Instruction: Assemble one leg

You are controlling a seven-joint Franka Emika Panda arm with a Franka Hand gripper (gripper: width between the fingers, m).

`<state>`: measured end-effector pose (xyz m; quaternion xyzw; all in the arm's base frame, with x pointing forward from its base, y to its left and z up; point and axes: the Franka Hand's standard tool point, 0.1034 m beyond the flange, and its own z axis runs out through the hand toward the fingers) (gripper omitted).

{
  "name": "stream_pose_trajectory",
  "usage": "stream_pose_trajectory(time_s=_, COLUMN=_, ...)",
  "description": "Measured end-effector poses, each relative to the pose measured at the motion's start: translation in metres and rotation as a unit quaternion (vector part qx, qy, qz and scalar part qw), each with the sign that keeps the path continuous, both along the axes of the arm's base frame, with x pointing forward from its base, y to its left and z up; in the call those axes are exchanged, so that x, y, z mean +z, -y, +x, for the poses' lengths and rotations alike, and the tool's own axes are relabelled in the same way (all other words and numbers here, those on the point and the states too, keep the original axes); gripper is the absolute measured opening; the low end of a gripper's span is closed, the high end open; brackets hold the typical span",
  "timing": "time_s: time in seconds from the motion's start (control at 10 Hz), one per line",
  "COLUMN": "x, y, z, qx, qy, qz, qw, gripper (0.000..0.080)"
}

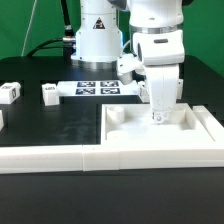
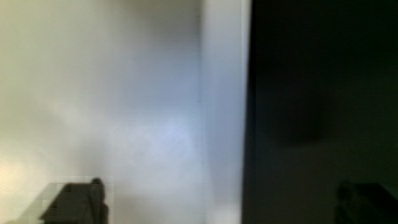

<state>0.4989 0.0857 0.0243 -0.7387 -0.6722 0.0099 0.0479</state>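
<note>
1. The gripper (image 1: 158, 118) hangs straight down over the tray (image 1: 208, 122), close to the tray's far rim at twelve o'clock. In the exterior view the tray floor lies open from the gripper toward seven and nine o'clock.
2. A long white wall (image 1: 50, 157) runs along the six o'clock side of the table (image 1: 55, 122) and touches the tray's near rim. Between this wall and the marker board (image 1: 97, 88) we see a broad stretch of black tabletop.
3. The leg (image 1: 50, 93) lies on the table at about ten o'clock from the gripper and well apart from it, just beside the marker board's nine o'clock end. The other leg (image 1: 10, 92) lies farther out the same way, near the exterior view's left edge.
4. The tray, wall and legs look like matte white plastic with square edges. Each leg is a small block with a black-and-white square tag. The tabletop is dull black and faintly speckled. The arm (image 1: 158, 50) is smooth and white, with shiny silver bands at the joints above the gripper.
5. The wrist view is blurred, but it shows what the exterior view hides: two dark fingertips (image 2: 71, 203) stand wide apart with nothing clamped between them. Between them a pale surface meets a dark one along a straight, lighter strip, and we cannot tell which edge this is.
6. Only the exterior view shows the legs, the wall and the marker board.
</note>
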Motion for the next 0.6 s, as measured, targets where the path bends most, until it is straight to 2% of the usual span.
stream_pose_trajectory(time_s=0.2, x=0.025, y=-0.003, z=-0.018, qx=-0.011, qy=0.007, qz=-0.013, qw=1.0, gripper=0.0648)
stream_pose_trajectory(time_s=0.3, x=0.031, y=-0.001, z=-0.025, qx=-0.024, qy=0.008, qz=-0.017, qw=1.0, gripper=0.0648)
stream_pose_trajectory(time_s=0.6, x=0.03, y=0.0, z=-0.029, qx=-0.039, qy=0.005, qz=-0.02, qw=0.999, gripper=0.0648)
